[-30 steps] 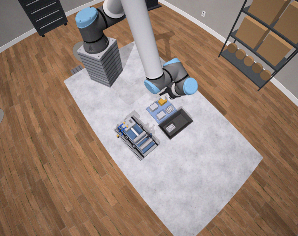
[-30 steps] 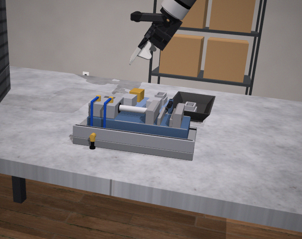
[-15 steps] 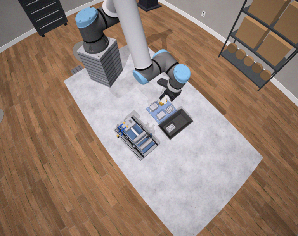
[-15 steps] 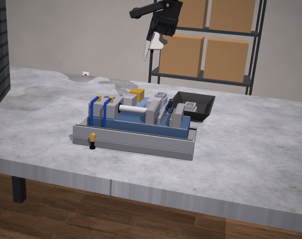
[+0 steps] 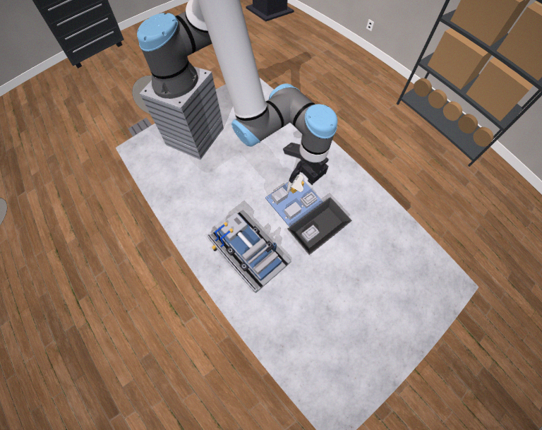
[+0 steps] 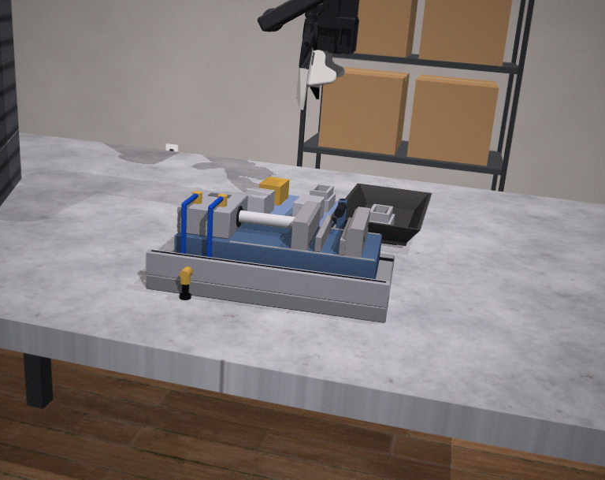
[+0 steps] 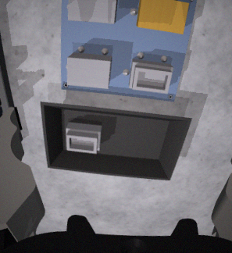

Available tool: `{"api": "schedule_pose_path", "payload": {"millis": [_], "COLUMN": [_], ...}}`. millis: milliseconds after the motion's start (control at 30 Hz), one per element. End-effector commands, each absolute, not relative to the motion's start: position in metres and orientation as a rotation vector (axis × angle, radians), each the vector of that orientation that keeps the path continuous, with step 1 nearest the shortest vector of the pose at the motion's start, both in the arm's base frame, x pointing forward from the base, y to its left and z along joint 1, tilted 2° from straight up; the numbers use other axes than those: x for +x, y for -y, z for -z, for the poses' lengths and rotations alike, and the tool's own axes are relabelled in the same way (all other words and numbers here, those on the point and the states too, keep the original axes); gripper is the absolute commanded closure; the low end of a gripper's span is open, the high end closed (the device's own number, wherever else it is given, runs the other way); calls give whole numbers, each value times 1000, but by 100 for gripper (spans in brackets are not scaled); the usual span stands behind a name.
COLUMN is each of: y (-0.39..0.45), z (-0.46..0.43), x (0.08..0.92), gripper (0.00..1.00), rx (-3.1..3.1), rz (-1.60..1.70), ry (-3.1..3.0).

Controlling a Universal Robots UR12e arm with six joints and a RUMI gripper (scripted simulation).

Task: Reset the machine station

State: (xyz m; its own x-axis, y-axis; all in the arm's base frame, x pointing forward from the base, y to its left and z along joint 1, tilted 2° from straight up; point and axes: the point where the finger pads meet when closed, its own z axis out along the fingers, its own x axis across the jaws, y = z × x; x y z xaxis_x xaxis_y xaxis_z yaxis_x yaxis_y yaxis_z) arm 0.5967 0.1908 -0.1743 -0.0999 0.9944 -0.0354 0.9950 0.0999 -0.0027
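My gripper [image 5: 296, 185] [image 6: 311, 87] [image 7: 127, 112] is open and empty, above the infeed plate and outfeed tray. The blue infeed plate [image 7: 122, 83] bears two gray blanks [image 5: 279, 195] [image 7: 89, 72], a yellow brass blank [image 6: 274, 189] [image 7: 162, 16] and a finished part [image 5: 308, 198] [image 7: 151, 82], pocket up. Another finished part [image 5: 310, 231] [image 6: 381, 213] [image 7: 83, 144] lies pocket up in the left of the black outfeed tray [image 5: 327, 214] [image 7: 133, 137]. The open vise shows no blank between its moving jaw [image 6: 305, 226] and fixed jaw [image 6: 358, 232]. Its work stop [image 6: 340, 210] is dark.
The vise base [image 6: 270, 285] carries blue hoses [image 5: 220, 236] [image 6: 209, 232] at the end by the moving jaw. A white rod [image 5: 245, 239] [image 6: 265, 218] runs to that jaw. The tray walls stand close beside the infeed plate. The arm's pedestal [image 5: 185, 119] is at the table's far end.
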Motion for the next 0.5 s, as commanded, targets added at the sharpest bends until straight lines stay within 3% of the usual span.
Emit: {"api": "schedule_pose_path", "payload": {"millis": [0, 133, 167, 467], "y": [-189, -189, -189, -189], "z": [171, 171, 171, 171], "x": [600, 600, 600, 600], "gripper": [0, 0, 100, 100], "rx": [2083, 2083, 2083, 2083], "rz": [23, 22, 22, 22], "ry": [-2299, -2299, -2299, -2299]}}
